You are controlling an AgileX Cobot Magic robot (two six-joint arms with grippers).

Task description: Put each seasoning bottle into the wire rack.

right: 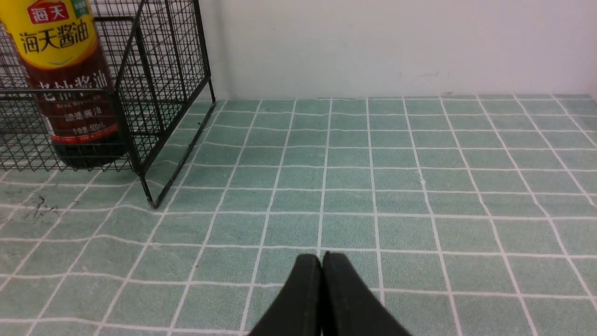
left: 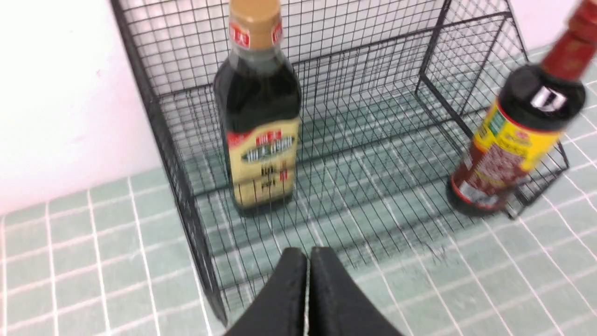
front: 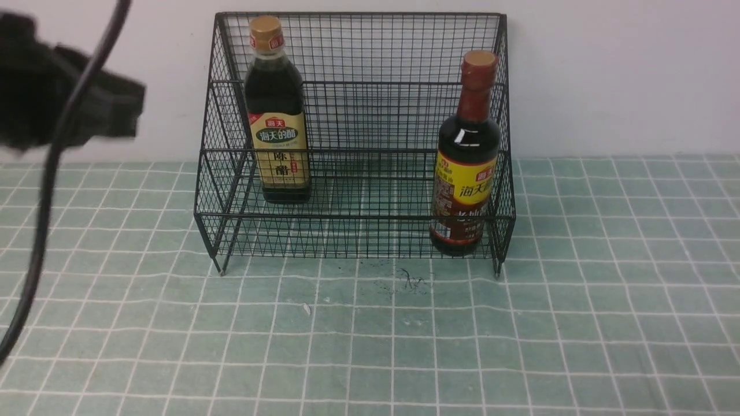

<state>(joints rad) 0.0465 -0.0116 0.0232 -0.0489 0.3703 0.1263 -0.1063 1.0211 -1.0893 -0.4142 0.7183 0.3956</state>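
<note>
The black wire rack (front: 358,84) stands against the back wall. Both seasoning bottles stand upright inside it. The gold-capped bottle with the tan label (front: 276,138) is at the rack's left, and the bottle with the long red-brown neck and yellow-red label (front: 465,173) is at its front right corner. In the left wrist view my left gripper (left: 308,252) is shut and empty just outside the rack (left: 154,116), facing the gold-capped bottle (left: 261,140), with the red-necked bottle (left: 508,149) off to one side. My right gripper (right: 322,256) is shut and empty over the mat, apart from the rack (right: 163,70) and the red-necked bottle (right: 70,84).
A green mat with a white grid (front: 404,346) covers the table up to the white wall (front: 607,75). My left arm (front: 75,98) shows blurred at the upper left of the front view, and its black cable (front: 40,231) hangs down the left edge.
</note>
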